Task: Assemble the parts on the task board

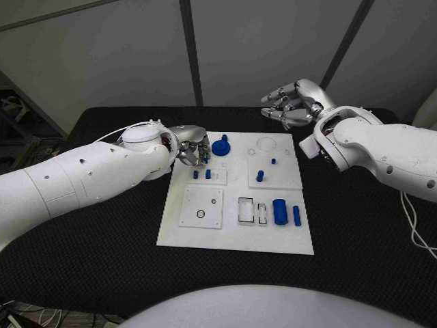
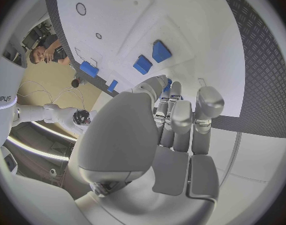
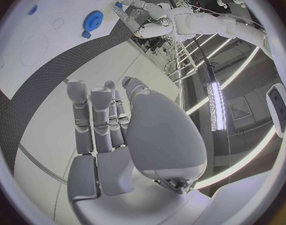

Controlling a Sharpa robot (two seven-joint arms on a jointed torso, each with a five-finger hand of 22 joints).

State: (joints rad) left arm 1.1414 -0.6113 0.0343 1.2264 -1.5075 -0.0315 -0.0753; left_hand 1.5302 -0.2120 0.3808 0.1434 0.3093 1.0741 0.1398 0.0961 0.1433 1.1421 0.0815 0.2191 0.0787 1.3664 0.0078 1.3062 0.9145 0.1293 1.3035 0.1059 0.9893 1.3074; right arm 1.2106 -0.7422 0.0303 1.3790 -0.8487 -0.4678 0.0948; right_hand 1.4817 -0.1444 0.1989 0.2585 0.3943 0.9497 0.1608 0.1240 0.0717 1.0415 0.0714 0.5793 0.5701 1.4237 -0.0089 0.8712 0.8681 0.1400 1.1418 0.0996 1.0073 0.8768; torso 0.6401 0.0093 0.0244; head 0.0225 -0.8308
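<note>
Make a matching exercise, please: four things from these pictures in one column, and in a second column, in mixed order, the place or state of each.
1. left hand
2. right hand
3. blue gear
4. blue cylinder

A. raised beyond the task board's far edge, holding nothing
B. near section of the board
C. far section, beside the left hand
D. low at the board's far left corner

Pairs: 1-D, 2-A, 3-C, 4-B

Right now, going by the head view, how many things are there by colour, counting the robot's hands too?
Blue parts: 8
White task board: 1
Silver hands: 2, left hand and right hand
Total: 11
</note>
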